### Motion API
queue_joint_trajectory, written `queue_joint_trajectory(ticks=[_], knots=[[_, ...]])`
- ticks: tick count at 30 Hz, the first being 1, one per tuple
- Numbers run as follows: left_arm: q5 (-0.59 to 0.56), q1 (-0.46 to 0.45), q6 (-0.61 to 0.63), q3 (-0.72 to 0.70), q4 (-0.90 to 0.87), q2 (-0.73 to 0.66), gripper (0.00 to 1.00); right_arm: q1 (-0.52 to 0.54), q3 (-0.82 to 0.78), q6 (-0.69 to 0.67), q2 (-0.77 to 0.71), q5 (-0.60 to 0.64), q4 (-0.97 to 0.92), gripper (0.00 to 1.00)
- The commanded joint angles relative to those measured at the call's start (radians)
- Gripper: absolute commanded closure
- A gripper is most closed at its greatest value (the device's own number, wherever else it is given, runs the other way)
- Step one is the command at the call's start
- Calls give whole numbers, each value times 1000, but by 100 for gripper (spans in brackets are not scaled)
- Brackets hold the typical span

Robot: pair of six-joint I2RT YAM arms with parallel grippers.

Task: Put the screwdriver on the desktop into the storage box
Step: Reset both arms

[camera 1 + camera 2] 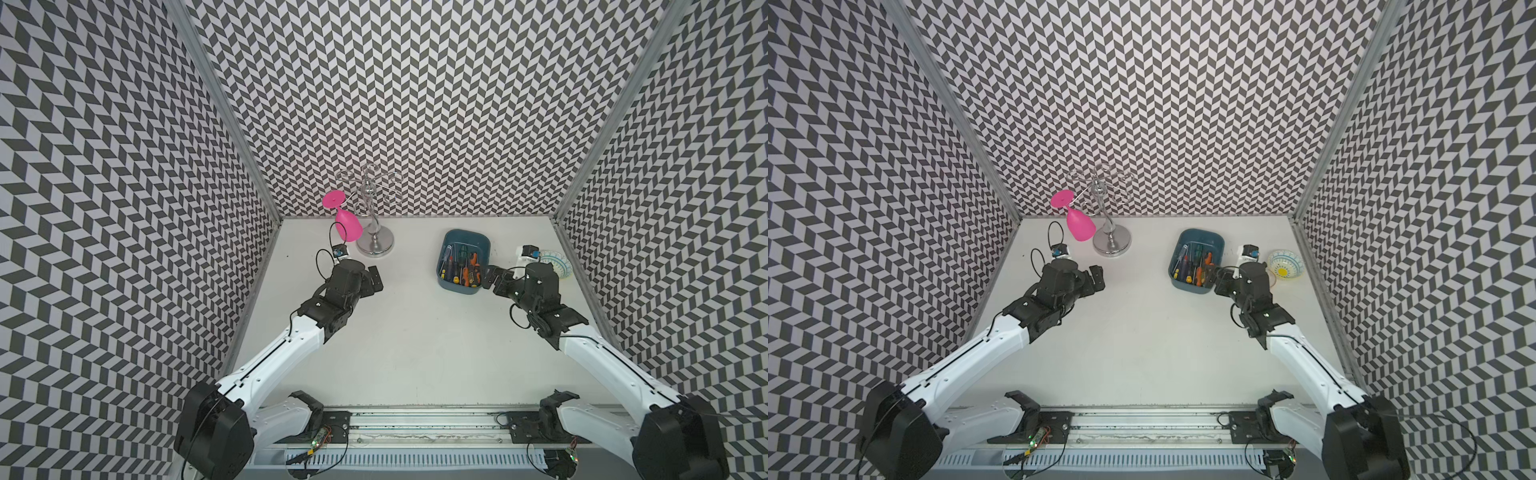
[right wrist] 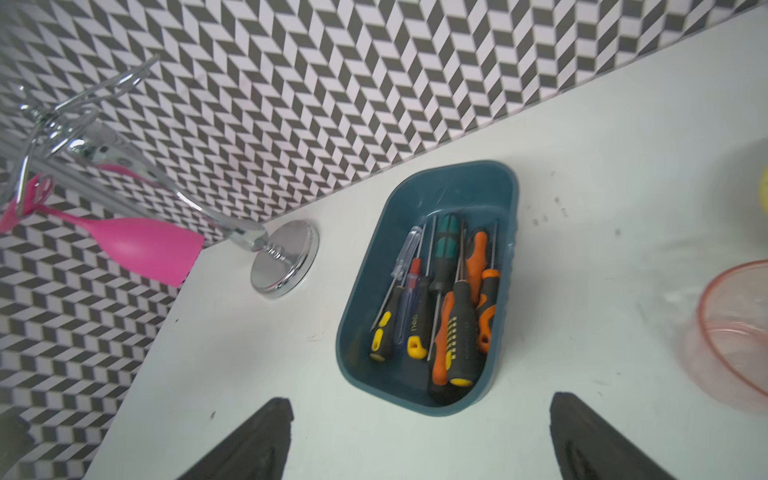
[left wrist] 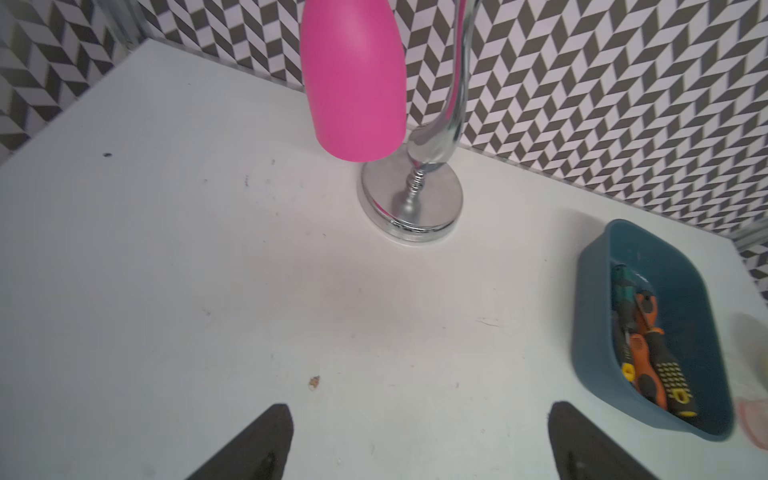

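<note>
The teal storage box (image 1: 465, 239) (image 1: 1200, 237) stands on the white desktop (image 1: 415, 332) at the back right. Several screwdrivers (image 1: 461, 270) (image 2: 453, 316) with orange, yellow, green and black handles lie side by side in it. No screwdriver shows on the desktop itself. My right gripper (image 1: 489, 277) (image 2: 422, 405) hovers just in front of the box's near right corner, open and empty. My left gripper (image 1: 375, 279) (image 3: 419, 411) is open and empty over bare table at the left, near the chrome stand. The left wrist view also catches the box (image 3: 685, 316).
A chrome rack (image 1: 375, 243) stands at the back left with a pink goblet (image 1: 347, 226) hanging upside down from it. A small patterned bowl (image 1: 1283, 266) sits right of the box, close to the right arm's wrist. Chevron walls close in three sides.
</note>
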Motion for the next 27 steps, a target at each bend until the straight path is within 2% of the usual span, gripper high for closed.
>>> queue_joint_trajectory(ticks=[1, 7, 10, 12, 16, 20, 22, 27], knots=[[-84, 76, 113, -18, 53, 7, 0, 4, -30, -50, -57, 206, 107, 1], [-115, 181, 280, -151, 352, -85, 0, 2, -158, -154, -145, 434, 354, 0], [-113, 237, 373, -228, 527, -118, 0, 2, -192, -219, -147, 499, 446, 1], [-116, 281, 414, -262, 617, -104, 0, 2, -196, -279, -121, 539, 491, 0], [-72, 384, 422, -283, 703, -15, 1, -21, -195, -357, -41, 617, 530, 1], [-40, 437, 391, -373, 904, 61, 1, -48, -259, -388, 4, 632, 616, 0], [-34, 440, 391, -429, 1012, 103, 2, -50, -306, -384, 12, 611, 666, 1], [-23, 428, 408, -476, 1145, 202, 4, -50, -418, -430, 75, 562, 890, 0]])
